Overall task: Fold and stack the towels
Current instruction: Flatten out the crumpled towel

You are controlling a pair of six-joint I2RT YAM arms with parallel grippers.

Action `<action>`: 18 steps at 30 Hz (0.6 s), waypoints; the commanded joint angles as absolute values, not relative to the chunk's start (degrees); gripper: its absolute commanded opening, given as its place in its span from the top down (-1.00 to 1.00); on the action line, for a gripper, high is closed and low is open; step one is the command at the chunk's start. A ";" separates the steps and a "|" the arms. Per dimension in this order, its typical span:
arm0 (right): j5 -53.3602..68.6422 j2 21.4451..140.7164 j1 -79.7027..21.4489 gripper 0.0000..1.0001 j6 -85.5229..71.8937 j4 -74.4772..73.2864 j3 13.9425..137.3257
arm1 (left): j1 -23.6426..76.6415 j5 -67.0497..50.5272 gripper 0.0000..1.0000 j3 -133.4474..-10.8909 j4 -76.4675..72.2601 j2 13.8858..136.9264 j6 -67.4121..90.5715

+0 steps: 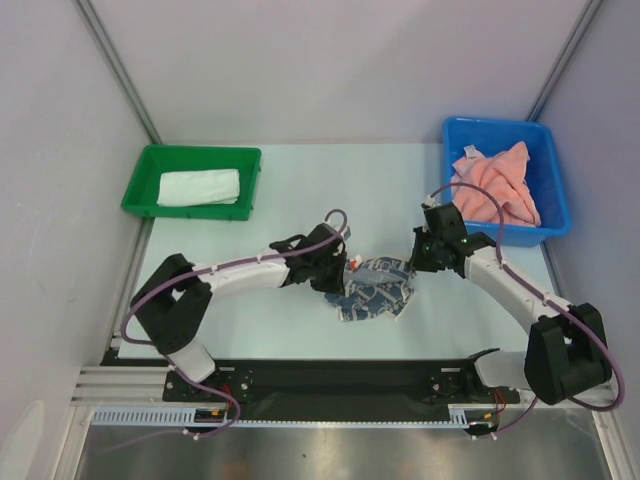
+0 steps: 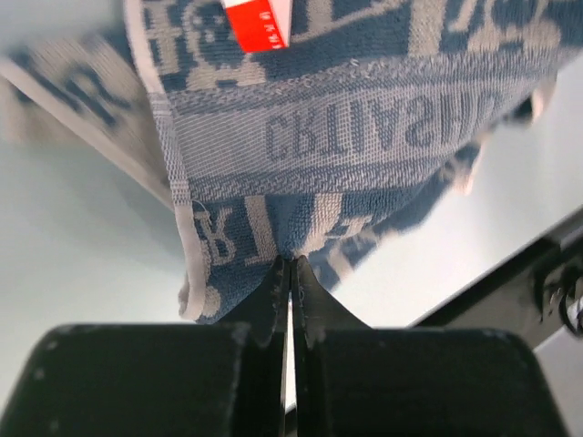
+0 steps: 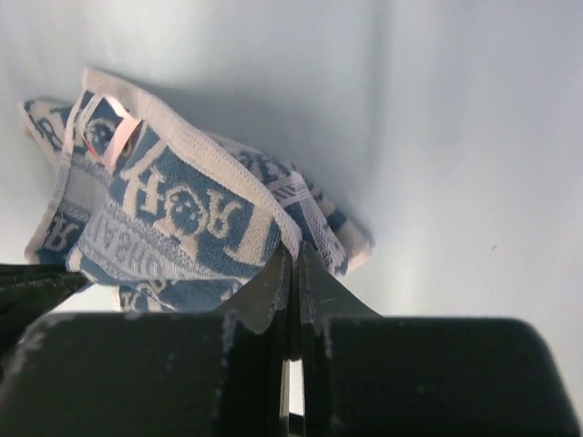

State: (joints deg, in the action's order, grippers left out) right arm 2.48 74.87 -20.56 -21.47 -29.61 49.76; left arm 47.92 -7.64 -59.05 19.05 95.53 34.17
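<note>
A white and blue-grey patterned towel (image 1: 378, 290) lies crumpled on the table between the arms. My left gripper (image 1: 347, 268) is shut on its left edge; in the left wrist view (image 2: 290, 262) the cloth (image 2: 346, 137) hangs from the closed tips, a red tag (image 2: 258, 22) showing. My right gripper (image 1: 412, 263) is shut on the towel's right edge; in the right wrist view (image 3: 293, 250) the tips pinch a hem of the towel (image 3: 173, 218). A folded white towel (image 1: 200, 187) lies in the green tray (image 1: 148, 168). Salmon-pink towels (image 1: 495, 185) fill the blue bin (image 1: 553, 175).
The green tray stands at the back left, the blue bin at the back right. The black arm-mount rail (image 1: 330, 378) runs along the near edge. Grey walls enclose the table on three sides.
</note>
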 commanded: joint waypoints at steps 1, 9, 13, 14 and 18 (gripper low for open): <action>5.27 71.28 -21.00 1.00 -23.20 -33.48 46.34 | 53.33 -1.85 1.00 -55.38 20.40 90.27 37.43; 6.42 71.54 -20.92 0.98 -25.58 -31.29 40.87 | 57.57 -5.27 0.21 -48.24 12.65 86.75 43.95; 6.33 72.33 -20.92 0.95 -24.96 -30.41 40.78 | 55.56 -1.59 -0.29 -55.27 21.24 84.91 39.04; 6.33 72.51 -21.00 0.95 -24.96 -29.98 40.69 | 54.42 -1.23 -0.30 -56.50 22.40 84.38 37.98; 6.85 72.33 -20.92 0.96 -24.52 -29.09 40.17 | 47.30 -3.42 -0.32 -58.97 22.33 83.15 32.18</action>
State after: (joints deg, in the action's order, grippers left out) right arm 6.04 72.23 -20.69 -24.62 -31.09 40.53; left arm 52.05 -3.40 -55.99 21.58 86.19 37.39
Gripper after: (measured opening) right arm 0.036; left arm 0.656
